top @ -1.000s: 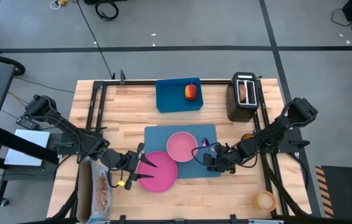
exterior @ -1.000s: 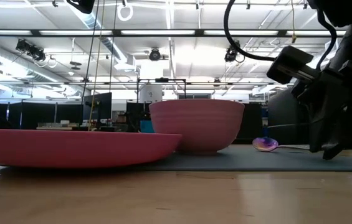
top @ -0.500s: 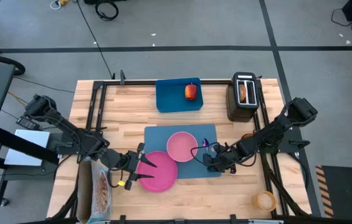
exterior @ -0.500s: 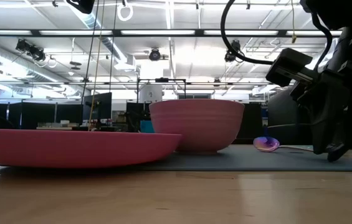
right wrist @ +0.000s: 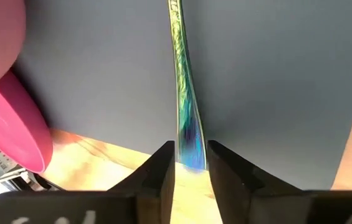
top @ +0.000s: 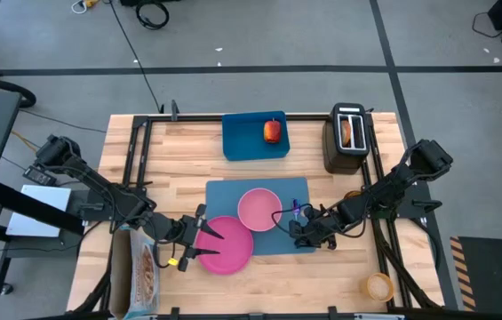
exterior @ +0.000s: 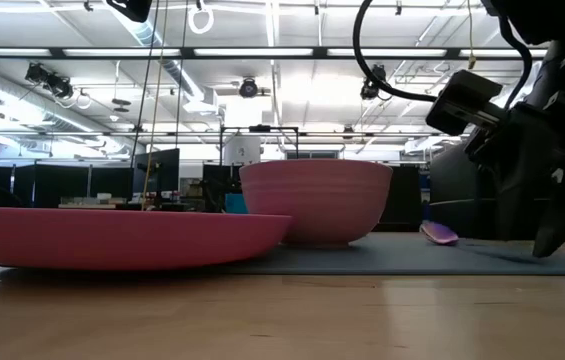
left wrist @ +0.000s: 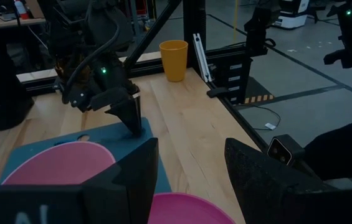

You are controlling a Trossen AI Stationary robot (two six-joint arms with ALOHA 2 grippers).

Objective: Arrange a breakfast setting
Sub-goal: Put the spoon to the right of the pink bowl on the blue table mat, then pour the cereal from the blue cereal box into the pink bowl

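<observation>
The slate-blue mat [top: 233,191] carries the pink bowl [top: 258,209]. The pink plate [top: 228,247] rests on the mat's near-left corner. The teal-handled spoon [top: 295,212] lies flat on the mat, to the right of the bowl. My right gripper [right wrist: 191,167] points steeply down at the spoon's handle end [right wrist: 190,146]. Its fingers stand on either side of the handle, a sliver apart from it. My left gripper [top: 204,242] hovers open above the plate's left rim. The orange cup [left wrist: 174,59] stands by the right edge. The apple [top: 272,132] sits on the blue tray, and the toast [top: 346,132] stands in the toaster.
The bright blue tray [top: 242,142] and the black toaster [top: 348,147] stand along the far edge. A flat packet [top: 144,271] lies at the near left. A round tan object [top: 378,286] sits at the near right. Bare wood shows in front of the mat.
The spoon's bowl end has turned and still lies low on the mat. My right gripper's tips have shifted slightly at the handle end. The left arm, plate and bowl have kept still.
</observation>
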